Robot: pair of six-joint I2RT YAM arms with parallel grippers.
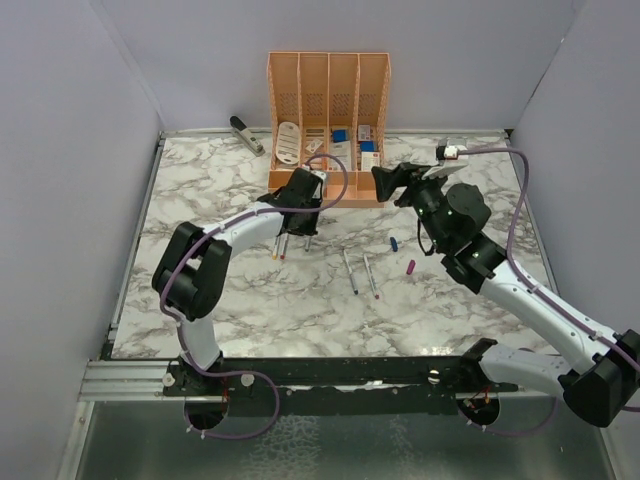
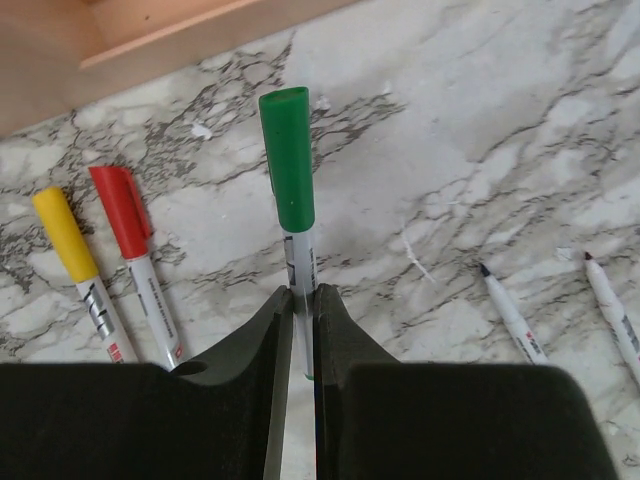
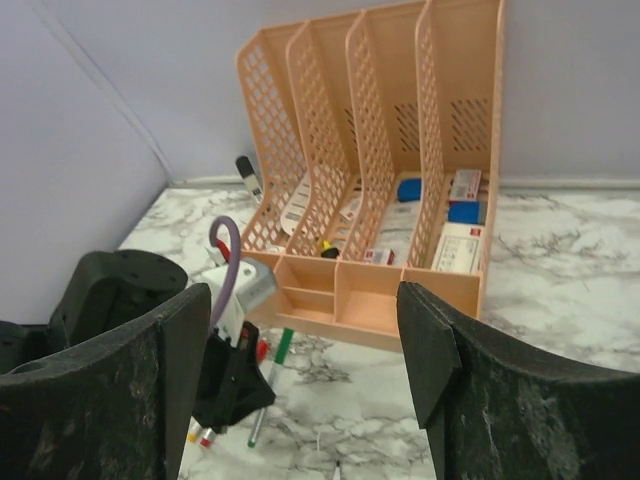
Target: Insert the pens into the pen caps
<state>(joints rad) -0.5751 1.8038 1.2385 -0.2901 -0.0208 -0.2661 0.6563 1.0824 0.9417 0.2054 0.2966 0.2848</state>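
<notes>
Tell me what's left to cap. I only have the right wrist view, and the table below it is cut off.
Observer: Two uncapped pens lie side by side on the table, roughly mid-table.
Operator: Where are their caps?
Observer: A blue cap and a magenta cap lie loose just to the right of those pens.
Operator: Is the green one capped?
Observer: Yes. The left wrist view shows the left gripper shut on the green-capped pen, with the cap seated on its end.
</notes>
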